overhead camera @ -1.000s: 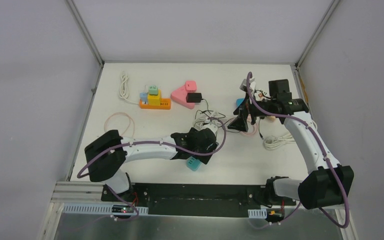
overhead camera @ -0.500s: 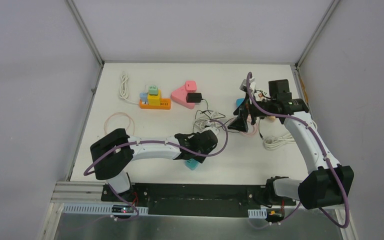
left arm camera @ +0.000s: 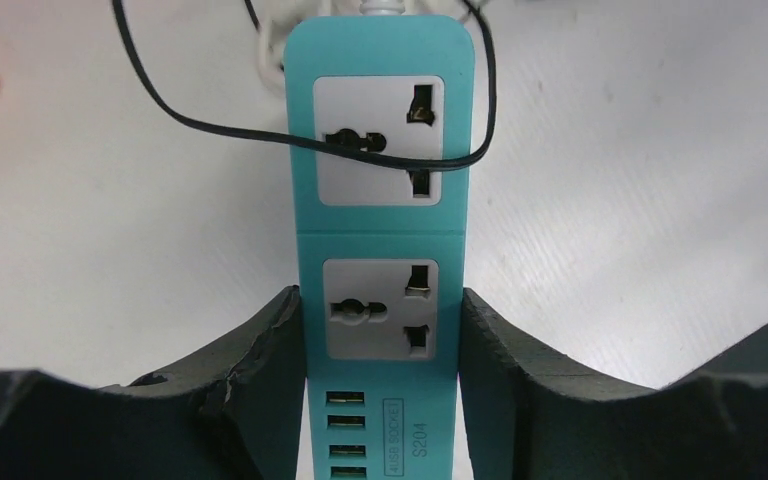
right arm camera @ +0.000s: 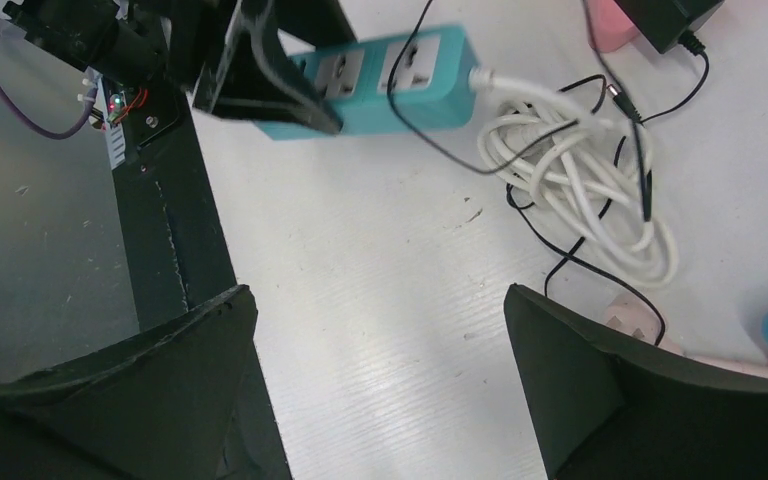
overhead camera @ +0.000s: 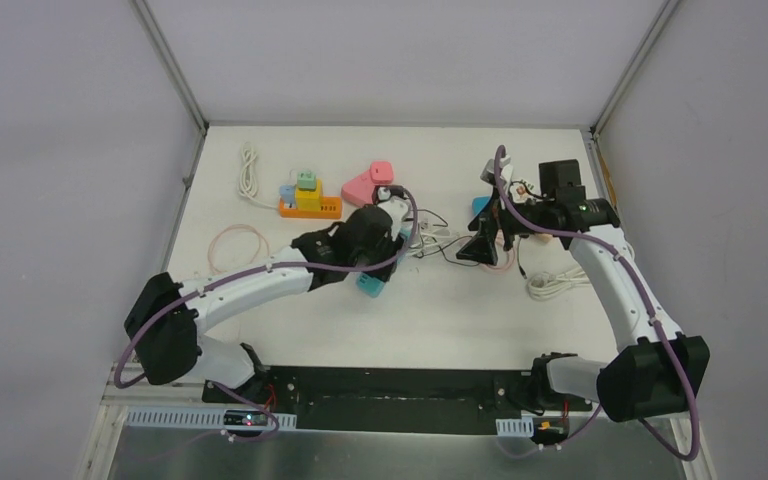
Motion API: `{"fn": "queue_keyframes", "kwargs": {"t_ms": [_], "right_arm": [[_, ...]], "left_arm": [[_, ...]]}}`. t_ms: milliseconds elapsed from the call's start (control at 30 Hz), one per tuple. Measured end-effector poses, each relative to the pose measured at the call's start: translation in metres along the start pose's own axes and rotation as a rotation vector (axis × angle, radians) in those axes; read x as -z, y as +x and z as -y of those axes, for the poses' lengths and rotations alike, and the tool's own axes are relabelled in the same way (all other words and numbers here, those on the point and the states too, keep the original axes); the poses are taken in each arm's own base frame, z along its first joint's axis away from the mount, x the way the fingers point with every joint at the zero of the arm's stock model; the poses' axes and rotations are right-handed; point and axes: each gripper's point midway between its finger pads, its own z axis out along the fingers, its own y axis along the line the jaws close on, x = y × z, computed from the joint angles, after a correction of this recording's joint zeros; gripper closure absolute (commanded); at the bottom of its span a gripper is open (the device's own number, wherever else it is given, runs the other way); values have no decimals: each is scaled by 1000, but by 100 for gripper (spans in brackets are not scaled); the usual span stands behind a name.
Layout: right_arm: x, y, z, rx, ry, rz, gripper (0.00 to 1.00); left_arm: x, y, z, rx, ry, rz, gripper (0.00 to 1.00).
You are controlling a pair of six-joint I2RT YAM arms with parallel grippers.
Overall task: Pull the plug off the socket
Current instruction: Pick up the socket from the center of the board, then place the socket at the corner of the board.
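My left gripper is shut on the sides of a teal power strip, gripping it near its USB end. Both of its sockets are empty, and a thin black cable lies across the far one. The strip also shows under my left wrist in the top view and in the right wrist view. A black adapter sits on a pink socket block. My right gripper is open and empty, above bare table to the right of the strip.
A coiled white cord runs from the teal strip. An orange power strip with coloured plugs stands at the back left, beside a white cable. A pink cable loop lies at left and a white coil at right.
My left arm has swung away from the table's front edge toward the back, carrying the teal strip up near the pink socket block. The right arm has not moved.
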Motion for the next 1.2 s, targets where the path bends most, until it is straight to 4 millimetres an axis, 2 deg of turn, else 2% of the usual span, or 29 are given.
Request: {"fn": "queue_keyframes", "kwargs": {"t_ms": [167, 333, 467, 600, 867, 967, 1067, 1200], "right_arm": [[7, -4, -2, 21, 27, 13, 0], [14, -7, -2, 37, 61, 24, 0], [16, -8, -1, 39, 80, 25, 0], [18, -8, 2, 37, 102, 22, 0], [25, -9, 12, 27, 180, 16, 0], [30, -10, 14, 28, 216, 21, 0], [35, -13, 15, 35, 249, 29, 0], [41, -14, 17, 45, 289, 31, 0]], "left_arm": [[11, -62, -26, 41, 5, 116, 100], [-2, -116, -35, 44, 35, 167, 100], [-17, -160, -30, 13, 72, 201, 100], [-20, -200, -21, -5, 119, 249, 100], [5, -281, -8, -13, 197, 409, 100], [11, -301, -10, 14, 212, 453, 100], [10, -312, -16, 50, 233, 474, 100], [-2, -306, -24, 116, 270, 440, 100]]}}
